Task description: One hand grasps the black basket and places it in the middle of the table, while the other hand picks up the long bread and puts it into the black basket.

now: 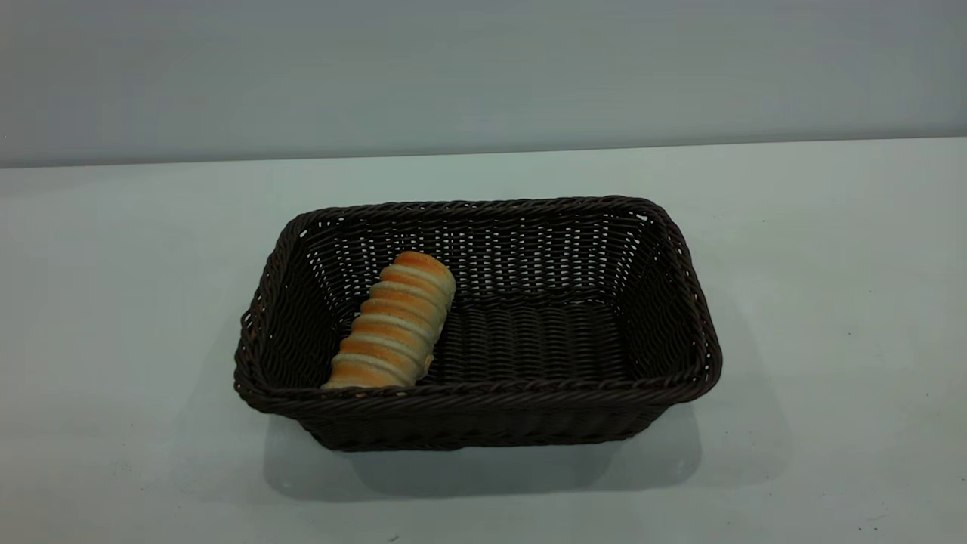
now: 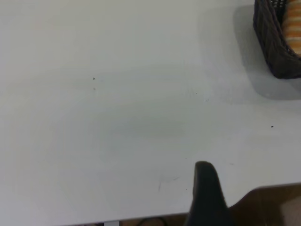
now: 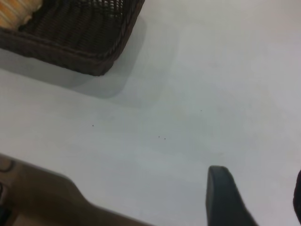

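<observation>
i see the long bread lying in the black basket, mid surface. bread looks light, soft; i'd grip mid-loaf gently. my left claw is open, my right part open.

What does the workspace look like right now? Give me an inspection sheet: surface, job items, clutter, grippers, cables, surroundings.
Surface: the table, pale, a few dark specks.
Job's things: the black basket sits mid-table; the long bread lies inside at its left end, leaning on the wall.
Clutter: nothing seen.
Grippers: left gripper and right gripper both high over bare table near its edge, away from the basket, holding nothing.
Cables: nothing seen.
Surroundings: plain grey wall behind.
</observation>
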